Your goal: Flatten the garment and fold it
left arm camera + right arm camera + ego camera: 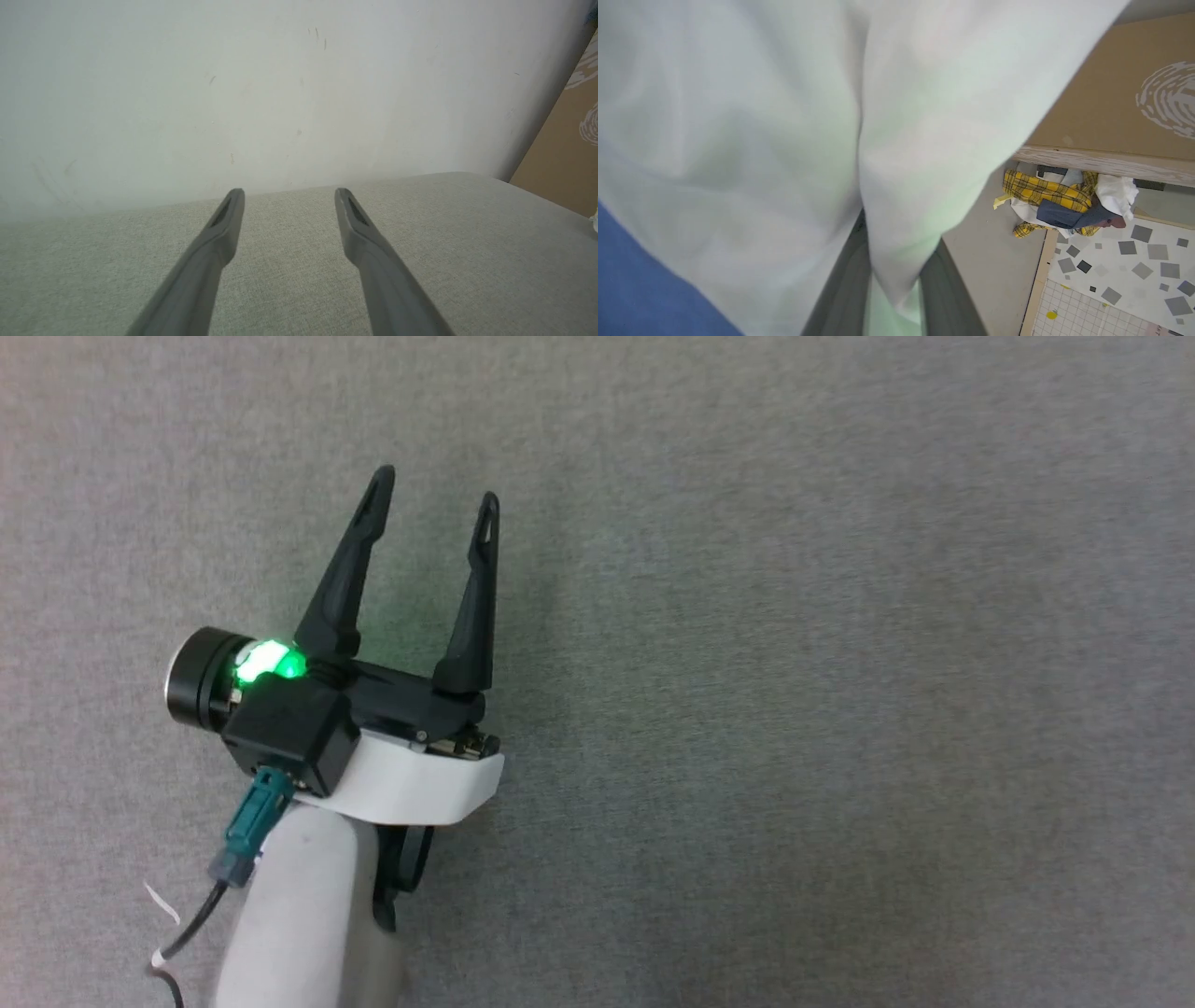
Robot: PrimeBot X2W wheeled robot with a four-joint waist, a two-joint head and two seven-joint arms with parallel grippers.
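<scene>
In the right wrist view the garment (pixel 761 116) hangs close to the lens as white cloth, with a bright blue part (pixel 640 289) at the lower left. A fold of the white cloth runs down between the dark fingers (pixel 945 289) of my right gripper (pixel 893 298), which looks shut on it; the fingertips are hidden under the cloth. My left gripper (pixel 436 490) is at the left of the head view over bare grey fabric, open and holding nothing. Its own wrist view shows that gripper (pixel 289 193) with its fingers spread above the same surface.
The grey fabric surface (pixel 840 663) ends at a white wall (pixel 233 93). A brown cardboard panel (pixel 1111 107) stands beside it, with a pile of yellow plaid and other clothes (pixel 1045 191) below and a floor mat with grey squares (pixel 1125 266).
</scene>
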